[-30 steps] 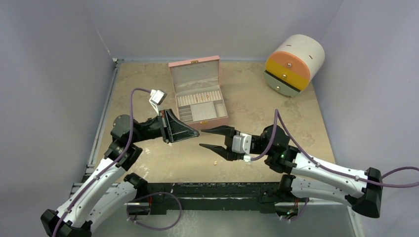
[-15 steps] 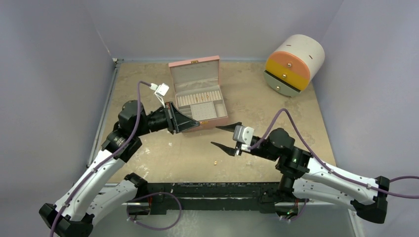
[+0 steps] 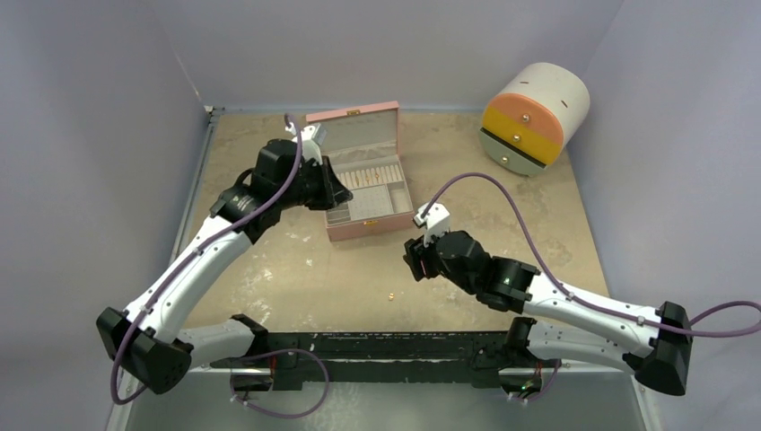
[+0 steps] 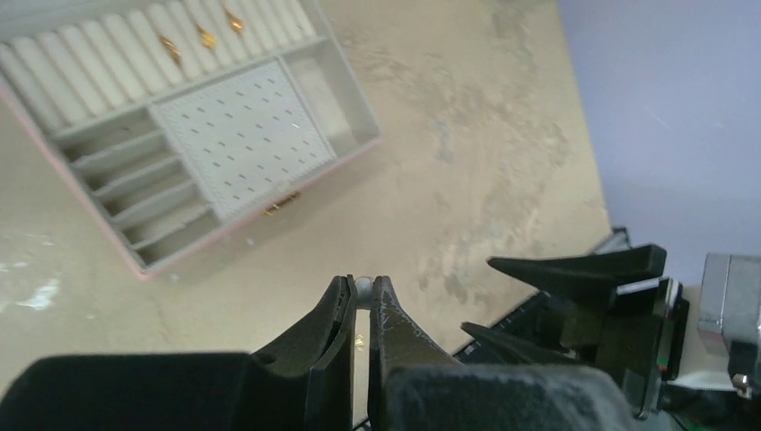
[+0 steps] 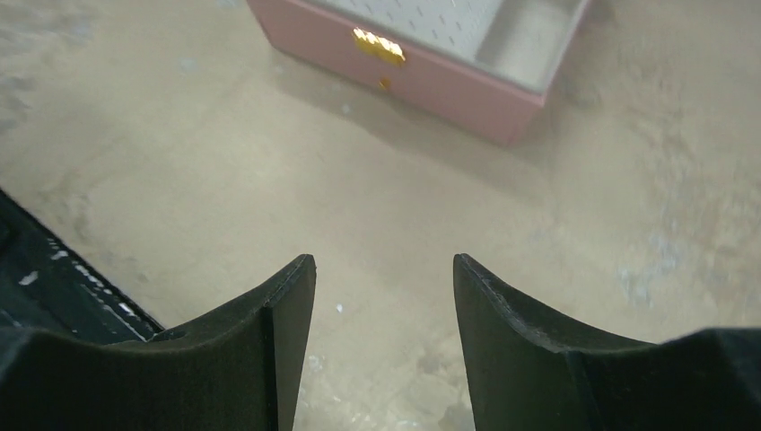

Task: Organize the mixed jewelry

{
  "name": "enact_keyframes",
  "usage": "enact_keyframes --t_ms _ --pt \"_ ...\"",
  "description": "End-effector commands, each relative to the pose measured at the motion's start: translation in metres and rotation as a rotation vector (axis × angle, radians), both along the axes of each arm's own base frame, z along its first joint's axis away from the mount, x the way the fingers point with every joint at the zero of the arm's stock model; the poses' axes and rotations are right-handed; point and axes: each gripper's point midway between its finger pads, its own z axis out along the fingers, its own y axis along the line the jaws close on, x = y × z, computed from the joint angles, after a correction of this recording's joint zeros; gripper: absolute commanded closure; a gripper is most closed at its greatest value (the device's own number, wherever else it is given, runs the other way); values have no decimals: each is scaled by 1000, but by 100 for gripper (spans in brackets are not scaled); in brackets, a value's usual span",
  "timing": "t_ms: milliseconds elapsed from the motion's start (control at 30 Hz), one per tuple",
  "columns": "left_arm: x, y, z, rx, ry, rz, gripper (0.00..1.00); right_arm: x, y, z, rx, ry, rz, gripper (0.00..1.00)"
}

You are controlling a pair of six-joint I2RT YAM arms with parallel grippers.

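Overhead and wrist views. The open pink jewellery box [image 3: 372, 228] with its upright lid stands on the beige, stained table [image 3: 296, 278] and is the landmark here.

Left gripper [image 4: 363, 294]: over the box's left front part in the overhead view. Its jaws are closed, tips almost touching. A tiny pale bead-like speck [image 4: 363, 285] shows at the tips; it cannot be told whether it is gripped.

Right gripper [image 5: 384, 262]: above bare table just in front of the box's right front corner. Its jaws are spread apart with nothing between them.

Mixed jewellery: three small gold-coloured pieces [image 4: 170, 49] sit among the cream ring rolls [image 4: 90, 63] at the back of the box's tray. Just in front of the rolls lies the perforated stud panel [image 4: 238, 135]. One loose gold-coloured piece [image 3: 392, 294] lies on the table, well in front of the box and near the right gripper.

A white cylinder with orange, yellow and grey drawer fronts [image 3: 536, 117] lies on its side, well to the right of the box and further back.
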Motion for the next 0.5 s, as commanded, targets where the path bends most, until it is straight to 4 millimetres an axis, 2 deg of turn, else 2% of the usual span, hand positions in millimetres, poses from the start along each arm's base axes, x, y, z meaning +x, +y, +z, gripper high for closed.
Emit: enact_keyframes --t_ms 0,133,233,333,467 --pt "35 27 0 179 -68 144 100 6 -21 -20 6 160 -198 39" --pt "54 25 -14 298 -79 206 100 3 -22 -43 12 287 -197 38" --pt "69 28 -15 391 -131 287 100 4 -26 -54 32 355 -218 38" --pt "83 27 -16 427 -165 326 100 4 -27 -56 47 374 -227 38" --pt "100 12 -26 424 -189 309 100 4 -23 -55 85 385 -226 38"
